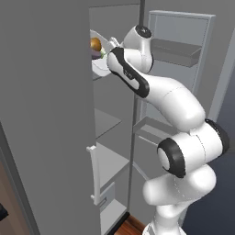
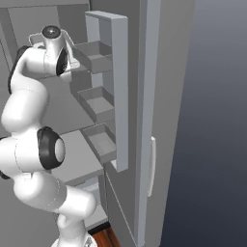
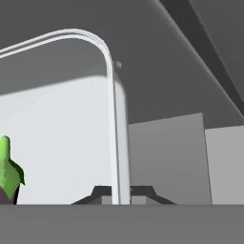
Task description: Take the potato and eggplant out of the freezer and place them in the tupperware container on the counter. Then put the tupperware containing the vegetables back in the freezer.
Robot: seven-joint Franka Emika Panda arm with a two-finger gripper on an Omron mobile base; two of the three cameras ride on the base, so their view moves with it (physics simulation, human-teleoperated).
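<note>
My gripper [image 3: 121, 194] is shut on the rim of the white tupperware container [image 3: 112, 119], which I hold up inside the open freezer [image 1: 108, 121] at its top shelf level. In the left base view the tupperware container [image 1: 98, 68] shows at the freezer's upper left, tilted, with the golden-brown potato [image 1: 95, 44] and the purple eggplant [image 1: 95, 53] in it. The hand view shows the eggplant [image 3: 6, 174] by its green stem in the tray, at the picture's left edge. My hand reaches in from the right, and its fingers are hidden in the base views.
The freezer's open door [image 2: 120, 91] with several grey bins [image 2: 99, 103] stands to my right, its white handle [image 2: 152, 166] on the outer face. A closed grey door [image 1: 46, 119] with a white bar handle [image 1: 94, 174] is on the left. Grey shelves lie below the tray.
</note>
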